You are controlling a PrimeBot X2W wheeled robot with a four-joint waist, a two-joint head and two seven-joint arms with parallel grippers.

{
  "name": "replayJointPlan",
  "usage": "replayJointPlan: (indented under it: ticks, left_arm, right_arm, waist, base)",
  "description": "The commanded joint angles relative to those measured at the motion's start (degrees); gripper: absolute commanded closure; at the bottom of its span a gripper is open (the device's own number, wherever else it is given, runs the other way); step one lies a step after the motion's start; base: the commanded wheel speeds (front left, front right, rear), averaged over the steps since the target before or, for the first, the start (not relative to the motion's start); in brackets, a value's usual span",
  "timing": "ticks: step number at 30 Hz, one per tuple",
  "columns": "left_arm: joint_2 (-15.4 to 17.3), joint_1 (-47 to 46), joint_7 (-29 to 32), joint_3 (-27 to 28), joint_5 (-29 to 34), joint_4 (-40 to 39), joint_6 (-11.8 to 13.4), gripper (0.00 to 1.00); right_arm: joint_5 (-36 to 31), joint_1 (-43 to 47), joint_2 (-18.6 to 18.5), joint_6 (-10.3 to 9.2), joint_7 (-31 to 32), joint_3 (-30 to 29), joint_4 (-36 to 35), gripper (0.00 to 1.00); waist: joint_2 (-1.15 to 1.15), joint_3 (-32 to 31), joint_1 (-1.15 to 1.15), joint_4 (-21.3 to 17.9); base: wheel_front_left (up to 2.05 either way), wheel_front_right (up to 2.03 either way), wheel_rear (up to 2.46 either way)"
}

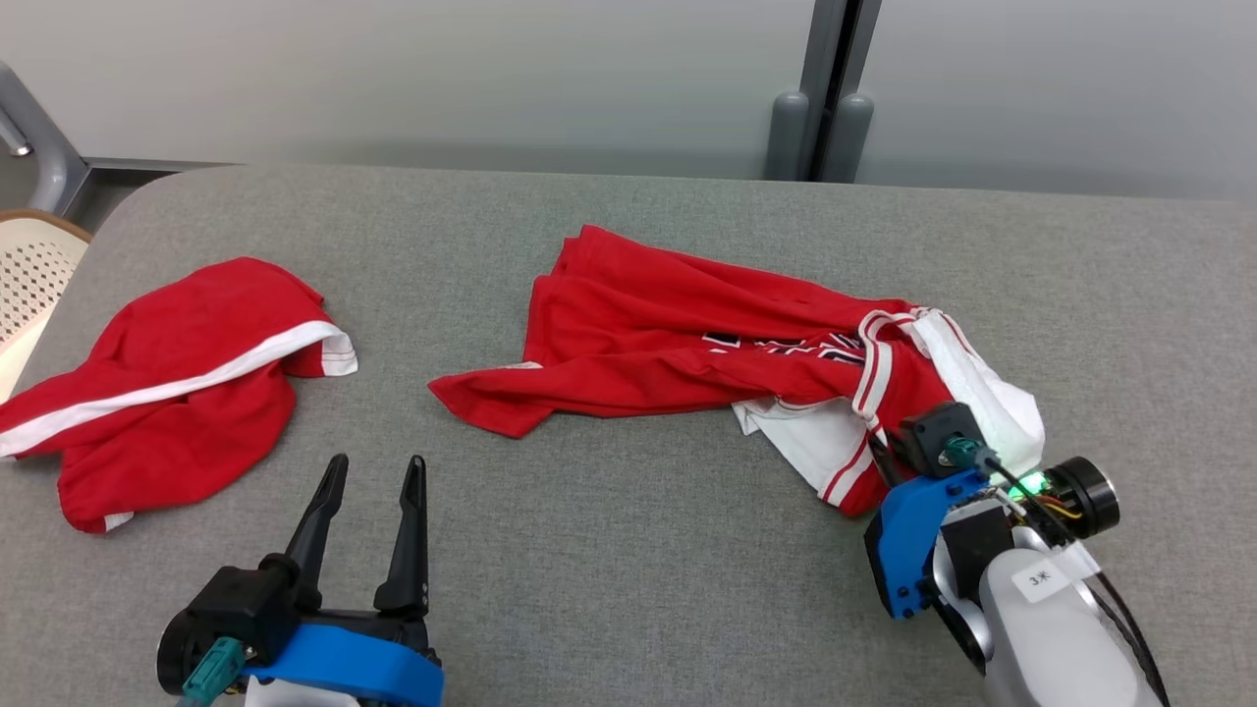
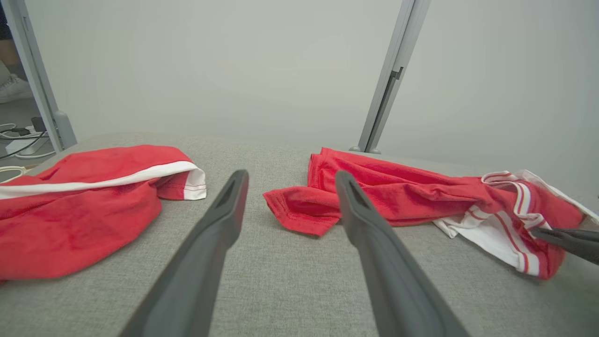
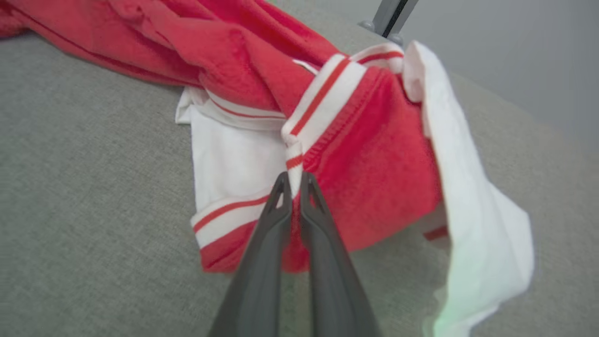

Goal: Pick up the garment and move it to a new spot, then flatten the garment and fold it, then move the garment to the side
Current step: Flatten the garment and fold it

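The pick-up is in hand: the right gripper [image 3: 292, 180] pinches the striped trim of the red-and-white jersey [image 1: 668, 344], which lies crumpled mid-way across the grey table [image 1: 628, 589]. Next likely comes a lift clear of the table. The right wrist view reveals the pinch; in the head view the fingertips also show at the trim. The left gripper [image 1: 378, 462] rests spread, empty.

The light is bright, soft and even in all three views, and seems to fall from above. The gray table [image 1: 628, 589] has no glare. Thin soft shadows lie under the edges of the red shirt [image 1: 668, 334] in the middle of the head view. A small green light [image 1: 1026, 483] glows at the lower right there. A pale green tint shows on the white cloth [image 3: 472, 243] at the lower right of the right wrist view, and that view is blurry mainly on the fingers near the bottom. In the left wrist view the long dark fingers [image 2: 206, 262] of the left gripper [image 2: 291, 175] go fuzzy near the bottom edge, and the gray post [image 2: 393, 79] at the upper right leans.
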Motion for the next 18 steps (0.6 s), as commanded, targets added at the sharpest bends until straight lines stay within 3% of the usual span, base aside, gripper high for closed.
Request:
replayJointPlan:
  ticks: [1, 5, 10, 18]
  left_arm:
    - [0.10, -0.02, -0.36, 0.09, -0.33, 0.14, -0.02, 0.00]
    - [0.33, 0.69, -0.41, -0.07, -0.16, 0.04, 0.17, 0.00]
    - [0.66, 1.55, -0.20, -0.17, -0.28, -0.45, 0.55, 0.00]
    - [0.86, 1.91, 0.14, -0.89, -0.23, -1.26, 0.69, 0.00]
  right_arm:
    - [2.38, 0.36, -0.14, 0.01, -1.80, -0.39, -1.26, 1.00]
    - [7.26, -1.20, -0.12, 0.01, -5.08, 0.78, -6.17, 1.00]
    - [12.54, -6.05, -0.12, 0.02, -7.04, 6.45, -12.99, 1.00]
    - [20.44, -20.38, -0.11, 0.02, -9.76, 16.33, -13.44, 1.00]
  waist:
    - [0.00, -0.70, 0.00, -0.37]
    - [0.00, -2.24, 0.00, -0.96]
    - [0.00, -3.72, 0.00, -1.45]
    - [0.00, -4.34, 0.00, -0.80]
  base:
    - [0.00, 0.00, 0.00]
    - [0.00, 0.00, 0.00]
    - [0.00, 0.00, 0.00]
    - [0.00, 0.00, 0.00]
